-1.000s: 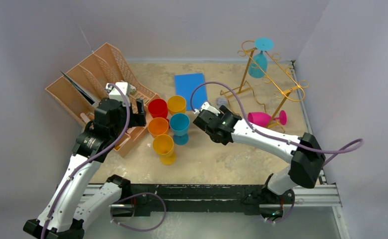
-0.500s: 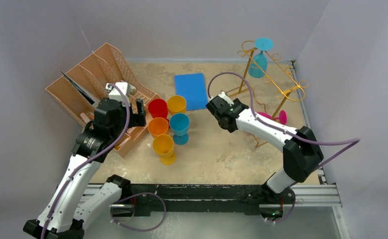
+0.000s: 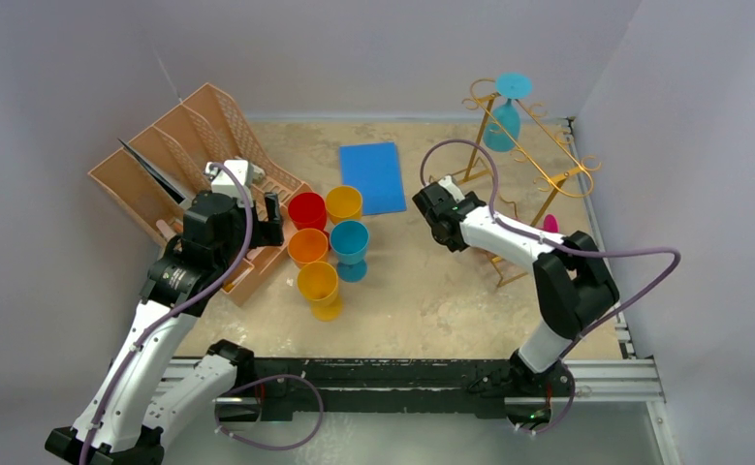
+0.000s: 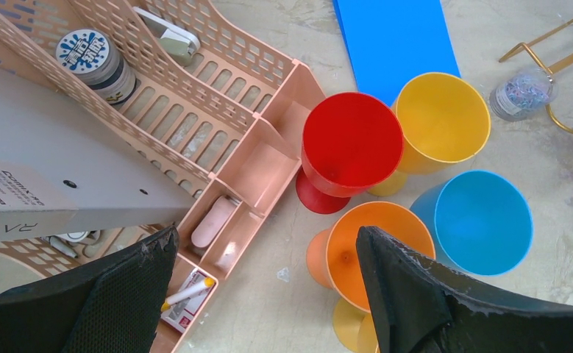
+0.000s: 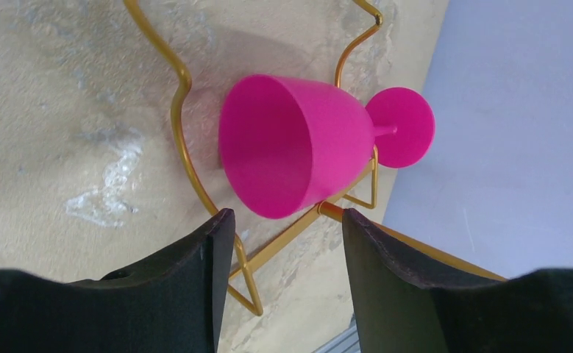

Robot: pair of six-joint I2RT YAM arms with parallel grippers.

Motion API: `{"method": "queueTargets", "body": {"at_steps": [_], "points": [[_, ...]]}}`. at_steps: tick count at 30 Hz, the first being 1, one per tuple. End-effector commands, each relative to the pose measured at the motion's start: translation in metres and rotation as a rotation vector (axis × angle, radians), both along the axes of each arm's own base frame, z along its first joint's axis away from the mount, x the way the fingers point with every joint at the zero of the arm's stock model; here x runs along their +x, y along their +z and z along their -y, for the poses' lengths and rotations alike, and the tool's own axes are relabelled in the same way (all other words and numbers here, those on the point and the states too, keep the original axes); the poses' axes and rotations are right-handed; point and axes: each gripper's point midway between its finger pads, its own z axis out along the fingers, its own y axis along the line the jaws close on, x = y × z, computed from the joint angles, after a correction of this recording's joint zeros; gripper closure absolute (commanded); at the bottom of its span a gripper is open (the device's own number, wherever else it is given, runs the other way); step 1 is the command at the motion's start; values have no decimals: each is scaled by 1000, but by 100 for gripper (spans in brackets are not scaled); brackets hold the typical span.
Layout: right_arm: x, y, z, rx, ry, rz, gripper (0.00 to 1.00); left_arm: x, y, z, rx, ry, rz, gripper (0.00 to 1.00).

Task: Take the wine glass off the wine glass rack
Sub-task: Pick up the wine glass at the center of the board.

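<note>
The gold wire wine glass rack (image 3: 533, 145) stands at the back right. A teal wine glass (image 3: 502, 124) hangs upside down from its top rail. Inside the rack's wavy base (image 5: 180, 118) a pink wine glass (image 5: 298, 151) lies on its side, mouth toward my right wrist camera. My right gripper (image 5: 287, 220) is open just short of the pink glass's rim, above a gold base wire, with nothing between its fingers. From above, my right arm's wrist (image 3: 443, 211) hides most of the pink glass; only its foot (image 3: 550, 223) shows. My left gripper (image 4: 266, 235) hangs open just left of the cups, holding nothing.
A brown slotted organizer tray (image 3: 189, 145) fills the back left. Several coloured cups stand mid-table, among them red (image 3: 307, 208), orange (image 3: 307, 245) and blue (image 3: 349, 240). A blue sheet (image 3: 371, 174) lies behind them and a small jar (image 4: 520, 92) sits by the rack. A wall rises just right of the rack.
My right arm swung right and back to the rack's base, and its jaws narrowed somewhat. It now covers the pink glass in the top view. The left arm has not moved.
</note>
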Motion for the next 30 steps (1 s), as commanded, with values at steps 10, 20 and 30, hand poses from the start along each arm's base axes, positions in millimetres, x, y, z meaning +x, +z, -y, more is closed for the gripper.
{"method": "queueTargets", "body": {"at_steps": [10,20,30], "points": [[36,-13,17,-83,-73,118,48,1,1,-5,11,15,10,11],[48,-14,28,-137,-68,140,49,1,2,-5,10,17,14,11],[51,-17,40,-158,-94,146,50,0,3,-5,9,16,15,11]]}}
